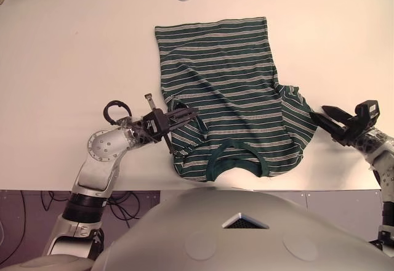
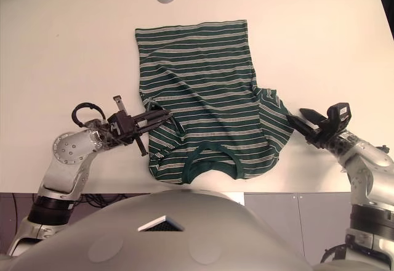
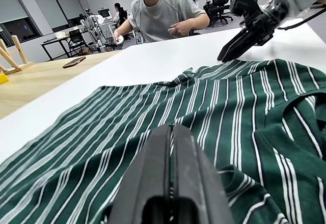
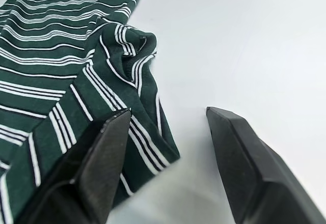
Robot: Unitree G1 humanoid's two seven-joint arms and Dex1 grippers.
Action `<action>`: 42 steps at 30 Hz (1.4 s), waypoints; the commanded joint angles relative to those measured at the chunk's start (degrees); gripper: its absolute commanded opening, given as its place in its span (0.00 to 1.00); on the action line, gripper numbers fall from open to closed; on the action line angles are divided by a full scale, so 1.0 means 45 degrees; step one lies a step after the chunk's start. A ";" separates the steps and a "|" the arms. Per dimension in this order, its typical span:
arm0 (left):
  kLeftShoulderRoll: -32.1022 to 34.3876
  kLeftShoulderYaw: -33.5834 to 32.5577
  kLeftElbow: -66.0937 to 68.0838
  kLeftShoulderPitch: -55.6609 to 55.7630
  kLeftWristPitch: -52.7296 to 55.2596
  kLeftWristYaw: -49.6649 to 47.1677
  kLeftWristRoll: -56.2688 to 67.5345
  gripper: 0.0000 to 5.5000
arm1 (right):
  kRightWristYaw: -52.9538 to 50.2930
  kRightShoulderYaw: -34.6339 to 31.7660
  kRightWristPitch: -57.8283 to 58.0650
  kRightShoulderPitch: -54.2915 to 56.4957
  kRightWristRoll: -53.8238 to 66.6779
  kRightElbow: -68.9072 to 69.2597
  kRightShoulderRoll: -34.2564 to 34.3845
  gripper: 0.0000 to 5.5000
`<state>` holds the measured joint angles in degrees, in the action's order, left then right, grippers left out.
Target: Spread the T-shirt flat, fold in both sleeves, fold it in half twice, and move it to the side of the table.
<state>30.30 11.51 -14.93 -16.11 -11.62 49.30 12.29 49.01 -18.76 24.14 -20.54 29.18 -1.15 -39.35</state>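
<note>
Nearest me, the T-shirt's (image 1: 228,80) collar (image 1: 237,155) lies just inside the near edge of the counter (image 1: 74,49), opening toward me. The shirt's long axis runs from that near edge straight away toward the far edge.

A little farther in, my left pincer (image 1: 188,116) sits over the shirt's left shoulder. It is clenched, fingers pressed together, and I see no cloth between them. The left sleeve (image 1: 184,137) looks already turned in over the body, though it lies rumpled.

On the other flank, the right sleeve (image 1: 300,108) bulges out toward the right edge of the counter in a loose, bunched lobe. My right pincer (image 1: 317,113) is released, its jaws spread, and it is right at that sleeve's outer hem. From the wrist, one finger (image 4: 102,147) hangs over striped cloth and the other over bare counter, with the hem running between them. So the sleeve lies directly ahead of this pincer, toward the counter's middle, and my right arm is far the nearer one. I judge the next move is to pinch that hem and carry it across the long axis.

Farthest off, the bottom hem (image 1: 212,26) lies flat and square to the far edge.
</note>
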 commanded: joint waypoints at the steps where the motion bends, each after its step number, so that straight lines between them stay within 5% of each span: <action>1: 0.0014 0.0091 0.0200 0.0109 -0.0112 -0.0061 -0.0243 0.00 | 0.0927 0.0674 0.0211 -0.0973 -0.0564 0.0104 -0.0598 0.49; 6: 0.0005 -0.0036 0.0229 0.0228 -0.0059 -0.0188 -0.0213 0.00 | 0.1593 0.1688 -0.0555 -0.1753 -0.1527 0.0067 -0.0980 0.49; 12: -0.0056 -0.0183 0.0242 0.0357 0.0028 -0.0416 -0.0121 0.00 | 0.1138 0.2368 -0.1113 -0.1596 -0.2062 -0.0315 -0.0751 0.30; 21: -0.0060 -0.0130 0.0927 0.0568 -0.0213 -0.0435 -0.0398 0.00 | 0.0376 0.1482 -0.0744 -0.0895 -0.0964 0.0357 -0.0495 0.00; 28: -0.0314 -0.0222 0.2817 0.1323 -0.0691 -0.0541 -0.0721 0.00 | 0.0492 0.0311 0.1220 -0.0731 0.1506 0.3547 -0.0675 0.00; 36: -0.0314 0.0123 0.3217 0.1386 -0.0853 -0.0220 -0.0786 0.00 | 0.0271 0.1172 0.2260 -0.0076 0.1383 0.5328 -0.0802 0.00; 42: -0.0318 0.0181 0.3265 0.1444 -0.0916 -0.0169 -0.0908 0.00 | -0.0071 0.4402 0.2666 0.0933 0.0085 0.5575 -0.0139 0.00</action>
<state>28.73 12.21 -0.51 -10.43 -15.38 48.35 8.88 49.55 -3.46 35.51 -17.59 31.95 23.91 -40.89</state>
